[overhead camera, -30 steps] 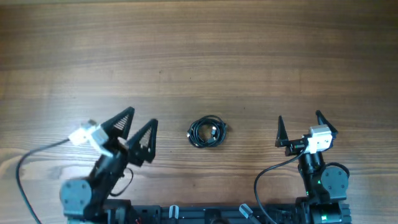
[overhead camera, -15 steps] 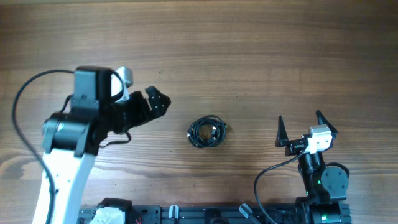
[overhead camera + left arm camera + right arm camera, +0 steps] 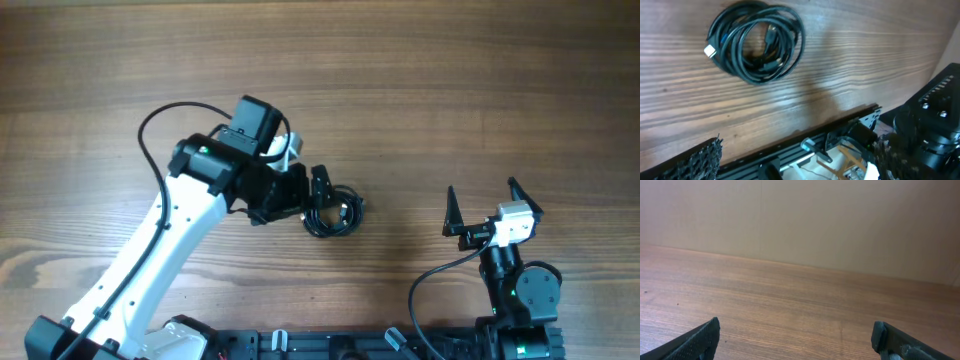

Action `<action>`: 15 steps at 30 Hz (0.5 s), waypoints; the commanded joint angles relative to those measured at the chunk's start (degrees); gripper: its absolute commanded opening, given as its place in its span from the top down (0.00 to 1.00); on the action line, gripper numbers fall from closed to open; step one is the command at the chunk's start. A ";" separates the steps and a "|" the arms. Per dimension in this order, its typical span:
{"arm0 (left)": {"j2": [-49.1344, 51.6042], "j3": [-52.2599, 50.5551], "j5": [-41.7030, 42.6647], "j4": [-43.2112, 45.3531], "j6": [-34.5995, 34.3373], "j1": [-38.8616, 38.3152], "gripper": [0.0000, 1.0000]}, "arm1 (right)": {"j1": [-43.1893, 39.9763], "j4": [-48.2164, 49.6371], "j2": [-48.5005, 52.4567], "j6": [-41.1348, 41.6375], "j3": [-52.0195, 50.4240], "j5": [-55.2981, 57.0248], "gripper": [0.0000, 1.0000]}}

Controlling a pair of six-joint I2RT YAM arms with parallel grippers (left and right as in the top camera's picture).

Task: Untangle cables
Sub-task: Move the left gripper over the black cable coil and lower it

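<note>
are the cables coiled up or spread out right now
Coiled up: the cables lie in one tight round bundle on the table, no strand pulled loose.

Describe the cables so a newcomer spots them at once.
On the wooden table, look near the middle, beside the left gripper. The cables lie as one small round coil of thin black cord with a white plug end, thinner than the arm cable.

Seems a robotics lab bench: bare wood table [image 3: 865, 60] under the left fingers [image 3: 702, 160], black mounting rail [image 3: 840, 125] beyond them, plain beige wall [image 3: 840, 220] ahead of the right fingers [image 3: 700, 339].
</note>
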 commanded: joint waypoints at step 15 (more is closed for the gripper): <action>12.94 -0.92 -16.72 3.28 -11.76 -6.51 0.11 | -0.02 0.15 -0.46 -0.46 0.00 -0.04 0.00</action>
